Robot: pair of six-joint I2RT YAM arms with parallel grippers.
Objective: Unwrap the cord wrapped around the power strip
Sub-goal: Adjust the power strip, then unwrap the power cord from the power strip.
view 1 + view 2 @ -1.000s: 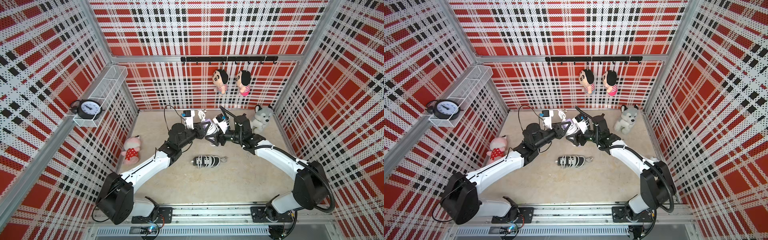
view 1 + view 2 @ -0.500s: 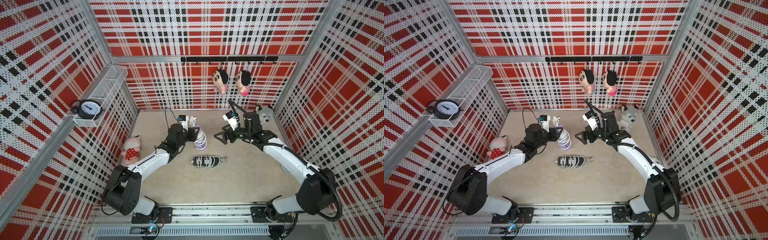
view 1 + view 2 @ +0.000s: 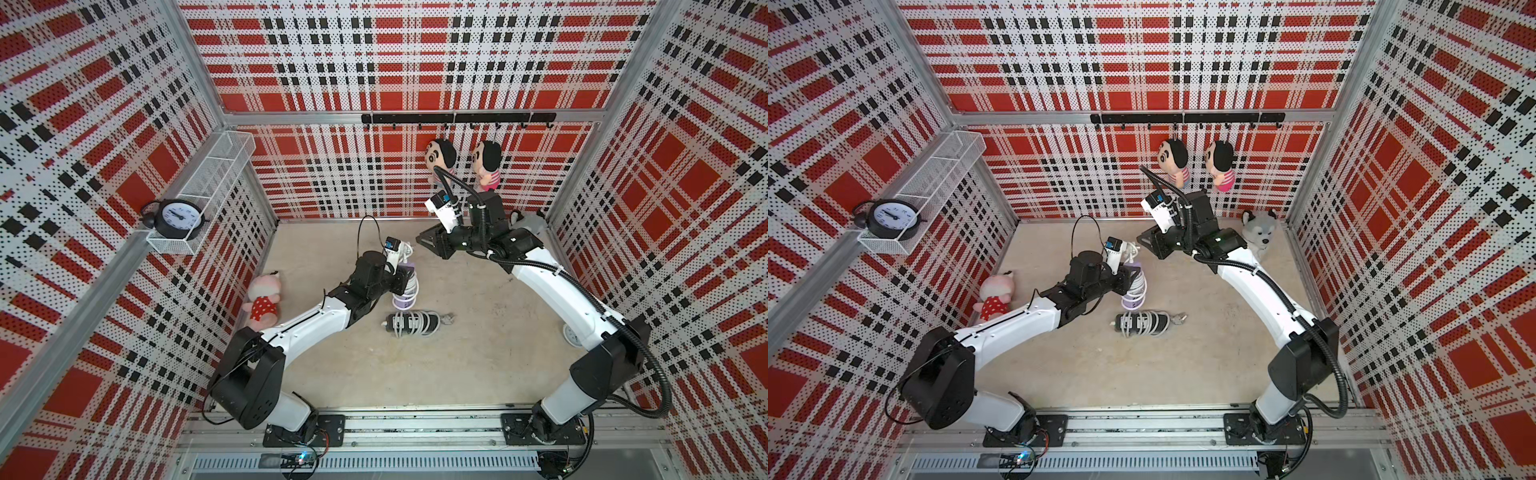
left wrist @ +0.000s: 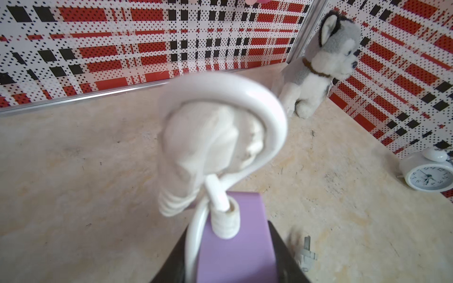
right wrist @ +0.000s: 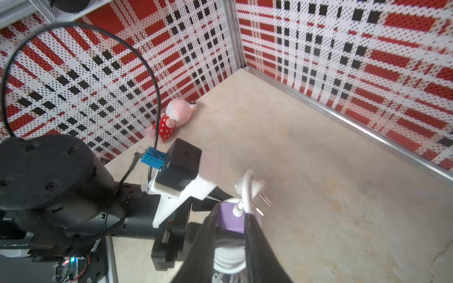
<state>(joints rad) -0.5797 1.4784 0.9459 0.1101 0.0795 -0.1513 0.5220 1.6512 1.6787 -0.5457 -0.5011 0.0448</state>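
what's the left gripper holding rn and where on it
The left gripper holds the purple power strip near its upper end, just below where the white cord exits. The strip stands roughly upright.

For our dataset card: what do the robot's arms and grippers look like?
The left arm and right arm have white link shells and black joint housings. The left gripper and right gripper are black, each with a white camera bracket. A ribbed black hose follows the right arm; a thin black cable loops above the left.
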